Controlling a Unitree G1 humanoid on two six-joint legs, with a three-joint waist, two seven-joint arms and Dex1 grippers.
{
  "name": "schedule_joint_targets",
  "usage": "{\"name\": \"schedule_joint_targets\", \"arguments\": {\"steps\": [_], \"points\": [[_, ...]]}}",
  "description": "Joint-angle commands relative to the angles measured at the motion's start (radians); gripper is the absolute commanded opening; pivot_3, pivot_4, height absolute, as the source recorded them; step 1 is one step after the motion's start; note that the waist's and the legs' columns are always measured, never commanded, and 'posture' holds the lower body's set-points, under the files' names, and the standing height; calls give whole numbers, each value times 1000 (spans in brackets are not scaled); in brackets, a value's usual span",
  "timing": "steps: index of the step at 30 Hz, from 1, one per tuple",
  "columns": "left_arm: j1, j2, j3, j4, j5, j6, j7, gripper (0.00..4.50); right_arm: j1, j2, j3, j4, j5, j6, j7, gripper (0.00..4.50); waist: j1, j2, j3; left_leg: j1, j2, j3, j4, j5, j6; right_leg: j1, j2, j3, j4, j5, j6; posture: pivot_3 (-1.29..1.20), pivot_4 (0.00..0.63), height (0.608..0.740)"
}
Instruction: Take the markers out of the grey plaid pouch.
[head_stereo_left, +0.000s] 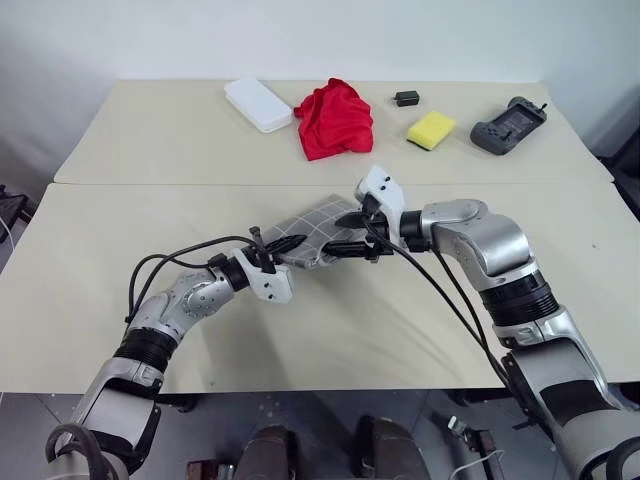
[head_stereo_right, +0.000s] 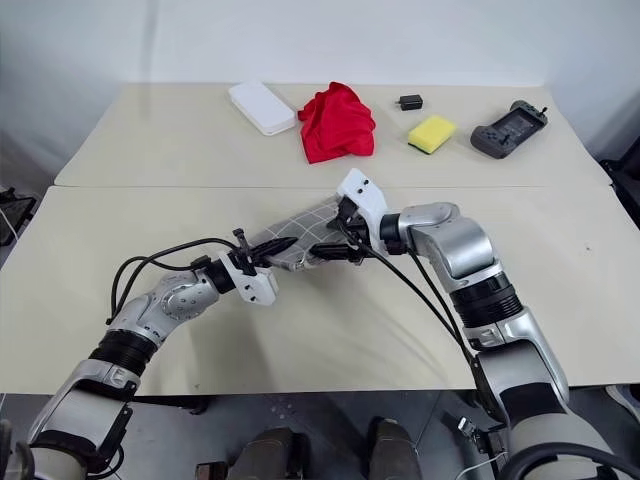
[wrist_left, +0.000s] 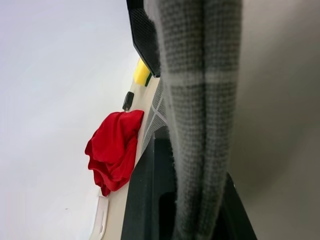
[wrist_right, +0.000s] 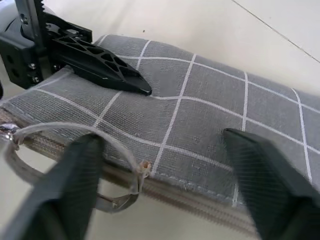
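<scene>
While the flat grey plaid fabric pouch (head_stereo_left: 312, 232) is held up just above the near beige table (head_stereo_left: 350, 330), its left end is clamped between the closed black fingers of the left gripper (head_stereo_left: 285, 245). From the left wrist view the grey weave (wrist_left: 200, 125) is seen pinched tight between those fingers. At the pouch's right end the right gripper (head_stereo_left: 352, 232) is placed, its two black fingers (wrist_right: 70, 185) spread apart on either side of the zipper edge, nothing gripped between them. A grey looped zipper pull (wrist_right: 65, 150) is seen hanging from that edge, close by one finger. Whether the zipper is open cannot be told, and what lies inside the pouch is hidden.

Further back, a second beige table (head_stereo_left: 150, 140) is butted against the near one. On it, from left to right, a white rectangular box (head_stereo_left: 257, 104), a crumpled red cloth (head_stereo_left: 335, 118), a small black block (head_stereo_left: 406, 98), a yellow sponge (head_stereo_left: 431, 129) and a grey handheld controller (head_stereo_left: 508, 126) are laid out, well apart from the pouch. A plain white wall (head_stereo_left: 300, 40) is seen behind.
</scene>
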Motion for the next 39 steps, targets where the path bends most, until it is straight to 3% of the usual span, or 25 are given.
{"name": "schedule_joint_targets", "arguments": {"steps": [1, 9, 14, 18, 21, 23, 27, 34, 38, 39], "points": [[0, -6, -6, -4, -19, -2, 0, 0, -15, 12, -3, -19, -19, -60, 23, 2550, 0, 0, 0, 0, 0, 0, 0, 0, 0, 0, 0, 0, 0, 0, 0, 0, 150, 740], [8, -10, -1, -3, -47, 1, -14, 0, 15, 16, -76, -16, -34, -194, 11, 22, 0, 0, 0, 0, 0, 0, 0, 0, 0, 0, 0, 0, 0, 0, 0, 0, 150, 740], [20, -25, 15, -4, -167, -9, -85, 0, 28, -16, -128, 7, -49, -230, -10, 22, 0, 0, 0, 0, 0, 0, 0, 0, 0, 0, 0, 0, 0, 0, 0, 0, 150, 740], [73, -51, 20, -83, -486, 50, -318, 0, 24, -61, -169, 65, -67, -261, -21, 22, -3, 0, 0, 0, 1, -1, 0, 0, 0, 0, 0, 0, 0, 0, 0, 0, 150, 740], [155, -37, 16, -242, -773, 235, -565, 0, 24, -117, -204, 127, -88, -297, -27, 22, -3, 0, 0, 0, 1, -2, 0, 0, 0, 0, 0, 0, 0, 0, 0, 0, 150, 740], [197, -17, 26, -327, -882, 356, -674, 0, 25, -147, -221, 163, -101, -325, -30, 22, -2, 0, 0, 0, 3, -2, 0, 0, 0, 0, 0, 0, 0, 0, 0, 0, 150, 740], [236, 2, 71, -402, -979, 508, -767, 0, 30, -192, -242, 217, -127, -381, -26, 22, -4, 0, 0, 0, 1, -1, 0, 0, 0, 0, 1, 1, -1, 0, 0, 0, 150, 740], [233, 11, 164, -427, -1031, 658, -839, 0, 59, -259, -263, 290, -145, -504, 34, 22, -2, 0, 0, 0, 1, 1, 0, 0, 0, 0, 1, 1, -1, 0, 0, 0, 150, 740], [231, 0, 181, -438, -1039, 716, -874, 0, 71, -230, -289, 240, -74, -474, 77, 22, -3, 0, 0, 0, 2, 1, 0, 0, 0, 0, 1, 1, -1, 0, 0, 0, 150, 740], [229, -2, 181, -437, -1036, 727, -882, 0, 89, -235, -290, 184, -3, -395, 151, 22, -3, 0, 0, 1, 2, 1, 0, 0, 0, 0, 1, 1, -1, 0, 0, 0, 150, 740]]}}
